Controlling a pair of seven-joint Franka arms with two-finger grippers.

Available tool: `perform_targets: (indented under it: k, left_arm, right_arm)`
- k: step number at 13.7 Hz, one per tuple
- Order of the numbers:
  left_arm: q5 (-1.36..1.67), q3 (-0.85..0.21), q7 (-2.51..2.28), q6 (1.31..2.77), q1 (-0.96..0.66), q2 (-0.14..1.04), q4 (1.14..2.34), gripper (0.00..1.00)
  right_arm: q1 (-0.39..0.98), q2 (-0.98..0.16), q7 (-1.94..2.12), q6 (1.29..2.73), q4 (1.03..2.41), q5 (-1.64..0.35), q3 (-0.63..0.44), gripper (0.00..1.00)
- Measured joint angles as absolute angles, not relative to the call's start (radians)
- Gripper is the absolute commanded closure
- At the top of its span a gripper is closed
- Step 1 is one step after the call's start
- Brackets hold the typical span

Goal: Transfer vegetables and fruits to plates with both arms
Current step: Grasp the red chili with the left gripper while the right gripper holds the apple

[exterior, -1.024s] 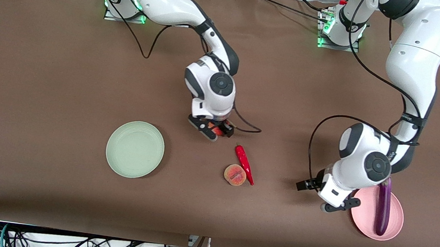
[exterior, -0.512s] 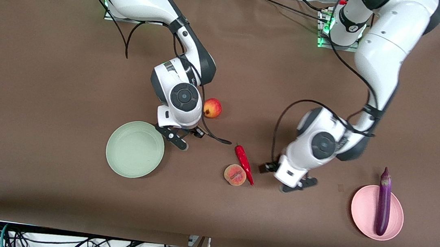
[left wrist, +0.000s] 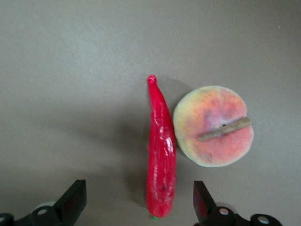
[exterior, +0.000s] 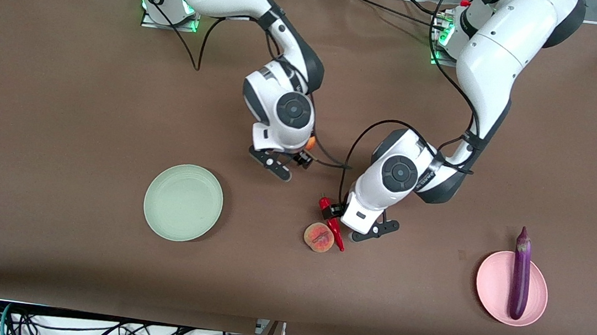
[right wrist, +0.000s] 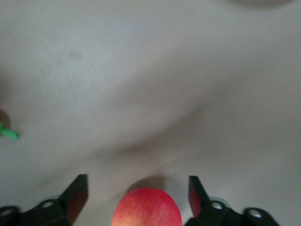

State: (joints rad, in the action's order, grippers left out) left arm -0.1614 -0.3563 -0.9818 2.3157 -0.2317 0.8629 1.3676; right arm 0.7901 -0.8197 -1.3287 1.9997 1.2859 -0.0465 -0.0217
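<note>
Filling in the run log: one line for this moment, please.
left claw: open over thin red chili pepper | right claw: open over round red apple | purple eggplant: on pink plate

Brown table [exterior: 60, 109]; on it green plate [exterior: 183, 202], pink plate [exterior: 491, 282], chili [exterior: 335, 229], peach [exterior: 319, 237], apple [right wrist: 146, 208].

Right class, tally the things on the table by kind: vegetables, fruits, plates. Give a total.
Vegetables: 2, eggplant and chili
Fruits: 2, apple and peach
Plates: 2, green plate and pink plate
Total: 6
</note>
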Motion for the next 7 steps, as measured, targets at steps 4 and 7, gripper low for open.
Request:
perform_targets:
  k: [4, 7]
  left_arm:
    - [-0.253, -0.356, -1.091, 2.353, -0.262, 0.877, 1.389, 0.02]
    - [-0.302, -0.356, -1.133, 2.397, -0.272, 0.904, 1.390, 0.13]
  right_arm:
    - [0.832, -0.821, -1.385, 2.007, 1.310, -0.096, -0.019, 0.00]
    - [0.843, -0.826, -1.421, 2.045, 1.346, -0.150, -0.014, 0.00]
